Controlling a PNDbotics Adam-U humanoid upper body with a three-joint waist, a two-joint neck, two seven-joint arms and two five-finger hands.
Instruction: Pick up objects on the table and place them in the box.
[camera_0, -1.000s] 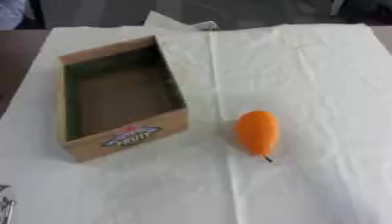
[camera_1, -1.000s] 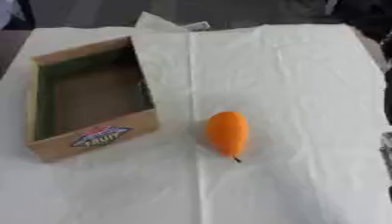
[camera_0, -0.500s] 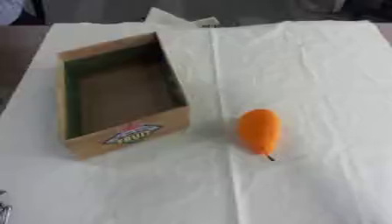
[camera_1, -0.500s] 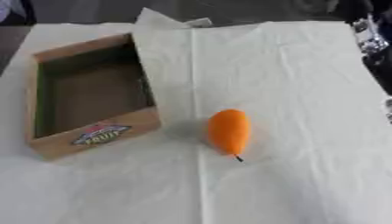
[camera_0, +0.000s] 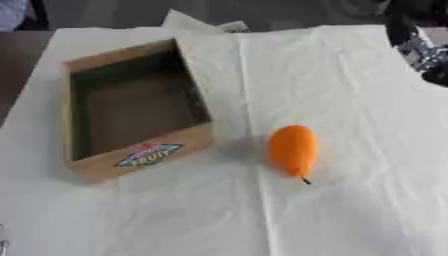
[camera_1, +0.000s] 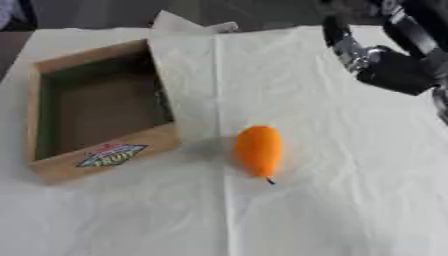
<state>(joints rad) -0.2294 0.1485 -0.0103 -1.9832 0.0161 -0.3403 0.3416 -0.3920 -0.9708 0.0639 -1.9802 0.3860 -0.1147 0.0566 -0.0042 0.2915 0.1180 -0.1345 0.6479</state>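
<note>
An orange fruit with a short dark stem lies on the white cloth, just right of the cardboard box. The box is open at the top, holds nothing, and has a colourful label on its front wall. My right hand comes in blurred at the upper right, black and silver, well above and to the right of the fruit and apart from it. Only a thin sliver of my left hand shows at the lower left corner.
A white cloth covers the table, with a crease running down its middle. A crumpled fold of cloth stands up at the far edge behind the box. Dark table surface shows at the far left.
My right arm has come into view from the upper right and moved further in over the cloth. The fruit and the box have stayed put.
</note>
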